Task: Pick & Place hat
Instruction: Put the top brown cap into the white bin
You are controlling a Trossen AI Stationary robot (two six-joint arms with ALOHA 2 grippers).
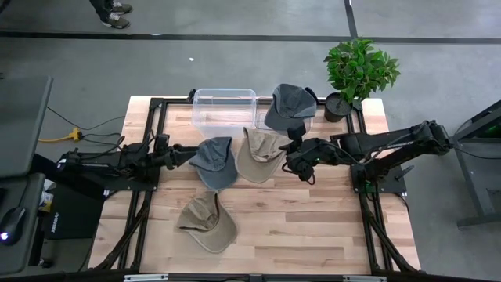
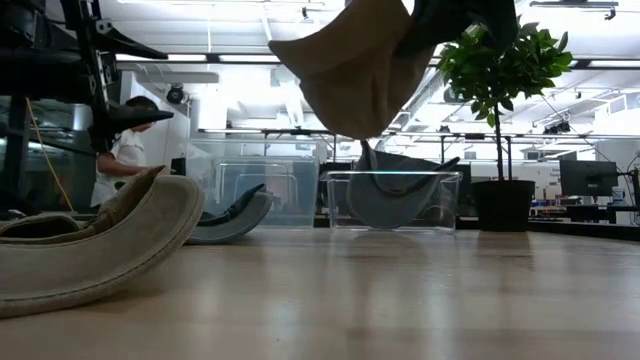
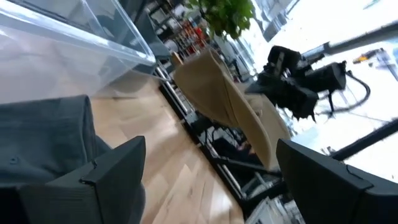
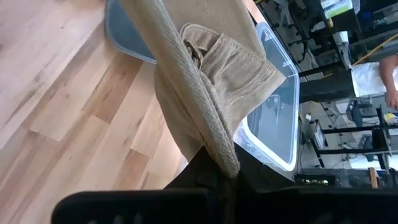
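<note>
A tan cap [image 1: 262, 153] hangs in the air from my right gripper [image 1: 301, 159], which is shut on it; the low view shows this cap [image 2: 350, 65] well above the table. My left gripper [image 1: 185, 155] is open at the left edge of a blue-grey cap [image 1: 213, 162] lying on the table. In the left wrist view this blue-grey cap [image 3: 43, 137] sits just outside one of my left gripper's [image 3: 211, 180] fingers. A second tan cap [image 1: 207, 223] lies on the near part of the table. A dark grey cap [image 1: 290, 104] rests in a clear bin [image 2: 390, 200]. My right gripper pinches the tan cap by the edge of its brim [image 4: 221, 152] between its two fingers, reaching in from the table's right side. The cap is lifted clear and hangs below the fingers, crown down [image 2: 350, 100]. My left gripper: I cannot tell whether its finger [image 3: 118, 168] touches the blue-grey cap.
An empty clear bin [image 1: 223, 108] stands at the far edge, left of the bin with the grey cap. A potted plant [image 1: 358, 70] stands at the far right corner. Bare wood lies at the near right. A person [image 2: 125, 150] is behind the table.
</note>
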